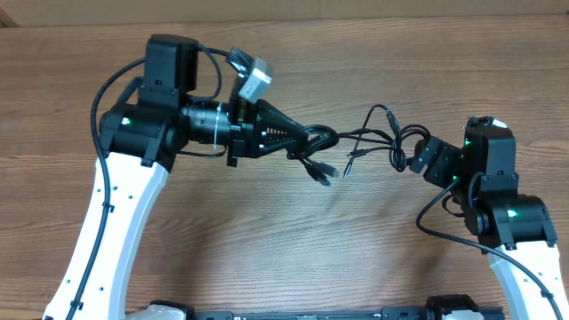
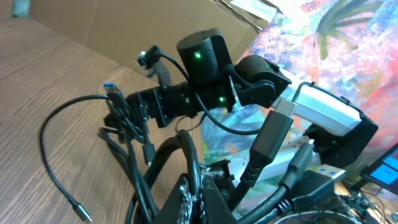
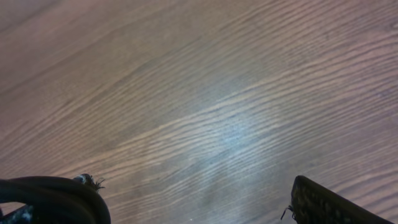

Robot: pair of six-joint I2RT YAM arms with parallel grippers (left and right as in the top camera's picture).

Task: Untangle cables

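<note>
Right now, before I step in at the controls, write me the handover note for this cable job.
Left gripper: shut on the knotted bundle of thin black cables above the brown wooden table.
Right gripper: open, fingers wide apart with bare wood between them in its wrist view. Strands loop right beside it; I cannot tell whether they touch.
Done: one end of the bundle is gripped, and strands fan out toward the right arm.
Left: the knot is not undone. Probably close the right gripper on one strand and pull it apart.

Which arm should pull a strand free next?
Probably right. The left gripper is shut on the tangled thin black cables; the right gripper is open beside their loose loops.
</note>
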